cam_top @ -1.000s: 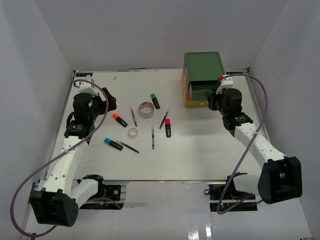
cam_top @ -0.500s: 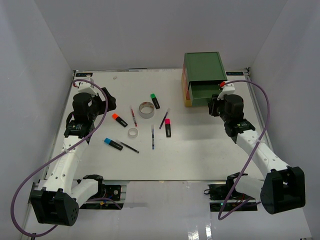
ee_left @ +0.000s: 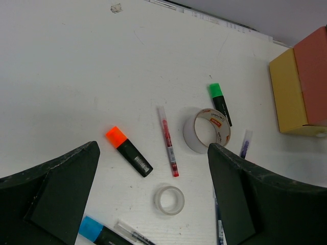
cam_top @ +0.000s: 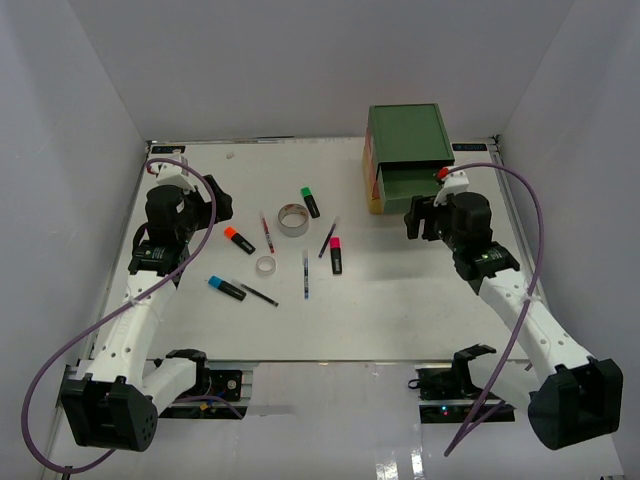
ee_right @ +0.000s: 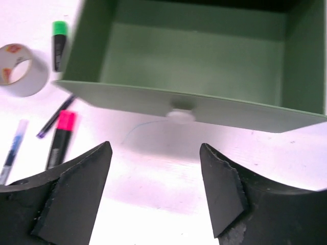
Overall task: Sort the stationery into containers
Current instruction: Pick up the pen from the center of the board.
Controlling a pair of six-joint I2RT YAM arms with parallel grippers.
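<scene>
Ten pieces of stationery are lying loose on the table (cam_top: 400, 310), all left of the drawer unit (cam_top: 405, 135) at the far right. None is sitting in a container yet. The green drawer (ee_right: 194, 51) is standing pulled out and empty. The right gripper (ee_right: 153, 173) is hovering just near of its white knob (ee_right: 181, 115), jaws spread apart and gripping nothing. The left gripper (ee_left: 153, 189) is also gaping wide and empty above the far-left clutter.

Trouble is likely waiting in the reach. The right arm, in swinging left for the pink highlighter (cam_top: 335, 254), could be clipping the jutting drawer front and knocking it shut or skidding the light unit. A purple pen (cam_top: 329, 237) is lying just beside that highlighter, so a wide pinch could be catching both. The thin pens are lying flat and may be slipping from the fingertips. The grey tape roll (cam_top: 293, 220) could be squirting sideways if pinched off-centre.
</scene>
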